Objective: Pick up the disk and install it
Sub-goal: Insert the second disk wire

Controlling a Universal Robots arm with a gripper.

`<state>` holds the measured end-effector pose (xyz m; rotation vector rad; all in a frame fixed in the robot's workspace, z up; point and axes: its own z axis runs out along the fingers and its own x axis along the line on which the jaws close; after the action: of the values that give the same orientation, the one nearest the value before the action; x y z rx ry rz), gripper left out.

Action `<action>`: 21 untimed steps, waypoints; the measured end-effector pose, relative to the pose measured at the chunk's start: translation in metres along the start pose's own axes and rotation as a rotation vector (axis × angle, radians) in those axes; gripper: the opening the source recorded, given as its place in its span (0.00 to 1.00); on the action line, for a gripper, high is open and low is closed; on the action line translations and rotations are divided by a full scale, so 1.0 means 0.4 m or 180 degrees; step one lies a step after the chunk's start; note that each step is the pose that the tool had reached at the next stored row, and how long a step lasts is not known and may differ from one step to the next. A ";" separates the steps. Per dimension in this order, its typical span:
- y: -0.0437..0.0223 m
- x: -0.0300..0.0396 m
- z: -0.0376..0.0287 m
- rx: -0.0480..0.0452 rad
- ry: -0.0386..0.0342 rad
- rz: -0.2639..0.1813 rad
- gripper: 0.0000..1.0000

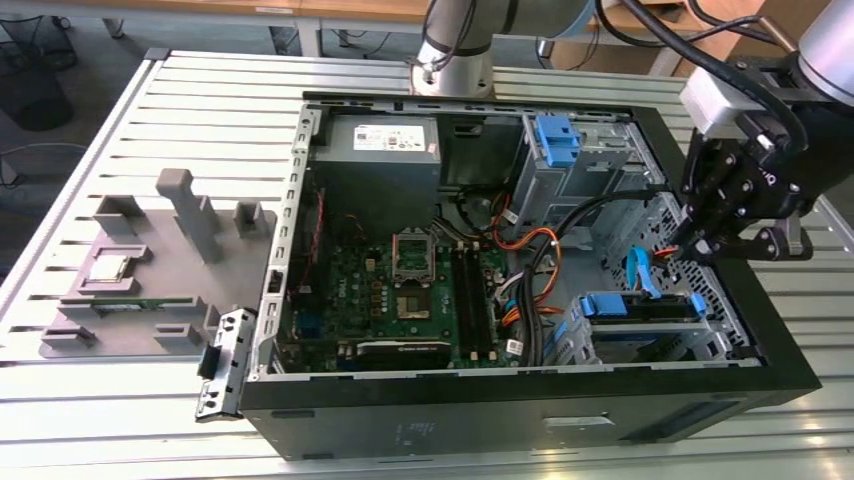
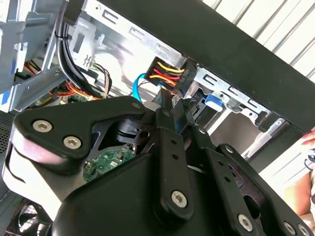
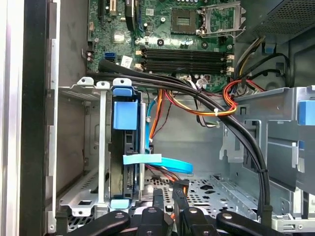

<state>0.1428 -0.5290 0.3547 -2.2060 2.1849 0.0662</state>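
Already the disk (image 3: 125, 147) sits in its bay (image 3: 81, 147) in the case (image 1: 534, 400); my end effector (image 1: 727, 245) hovers just above the bay, fingers nearly together, empty. Seating needs checking.

Disk (image 3: 125, 147) upright in drive cage (image 3: 81, 147)

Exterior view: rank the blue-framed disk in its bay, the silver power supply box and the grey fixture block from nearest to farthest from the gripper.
1. Blue-framed disk, just below the gripper.
2. Silver power supply box, in the case's far corner.
3. Grey fixture block, outside the case, at the view's left.
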 end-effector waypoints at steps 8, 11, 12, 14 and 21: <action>-0.018 -0.011 0.001 -0.0033 0.0072 0.0002 0.24; -0.022 -0.013 0.001 -0.0052 0.0096 0.0003 0.24; -0.023 -0.013 0.001 -0.0063 0.0102 0.0004 0.24; -0.024 -0.013 -0.004 -0.0087 0.0105 0.0005 0.24; -0.037 -0.015 -0.010 -0.0176 0.0109 0.0008 0.24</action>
<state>0.1577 -0.5233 0.3591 -2.2495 2.2303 0.0907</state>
